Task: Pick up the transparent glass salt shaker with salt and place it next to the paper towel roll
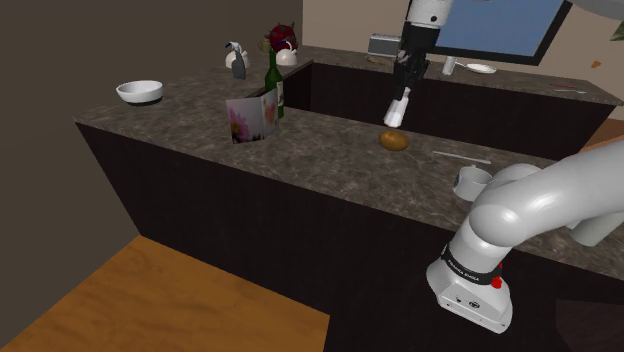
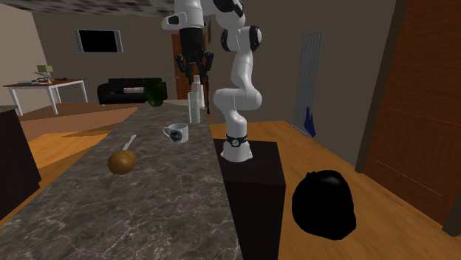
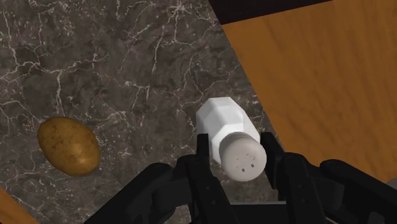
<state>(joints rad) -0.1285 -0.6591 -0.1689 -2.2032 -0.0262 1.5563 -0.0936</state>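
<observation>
The salt shaker (image 3: 222,118) is a white faceted body with a perforated cap, and it tilts between my fingers. My black gripper (image 3: 238,149) is shut on it near the cap. In the shoulder view the gripper (image 1: 404,80) hangs well above the dark marble counter (image 1: 330,160), with the shaker (image 1: 397,108) slanting down from it above a potato (image 1: 393,140). In the second exterior view the gripper (image 2: 193,68) is high over the counter's far end. A white cylinder (image 1: 598,228), apparently the paper towel roll, stands behind my arm's elbow, partly hidden.
The potato (image 3: 68,145) lies beside the gripper. A white mug (image 1: 472,182) and a thin utensil (image 1: 460,155) sit toward the stand. A green bottle (image 1: 272,88), a flower card (image 1: 250,118) and a white bowl (image 1: 139,92) stand toward the shoulder view's left. Wood floor (image 3: 318,76) lies beyond the counter edge.
</observation>
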